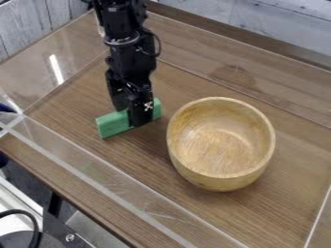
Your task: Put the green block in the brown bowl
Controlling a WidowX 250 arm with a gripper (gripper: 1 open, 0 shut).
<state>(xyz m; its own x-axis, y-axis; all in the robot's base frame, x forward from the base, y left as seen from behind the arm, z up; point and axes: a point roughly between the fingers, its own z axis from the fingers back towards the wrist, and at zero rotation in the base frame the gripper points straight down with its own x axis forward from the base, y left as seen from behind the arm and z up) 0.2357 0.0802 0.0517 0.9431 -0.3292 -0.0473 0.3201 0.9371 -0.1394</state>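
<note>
The green block (114, 123) lies flat on the wooden table, left of the brown bowl (222, 142). My black gripper (137, 112) points straight down over the block's right end, its fingers low at the block and spread open on either side of it. Part of the block is hidden behind the fingers; the left end sticks out toward the front left. I cannot tell whether the fingers touch it. The bowl stands upright and empty, a short way right of the gripper.
A clear acrylic wall (77, 165) runs along the table's front and left edges. Grey wooden panels stand behind the table at the back.
</note>
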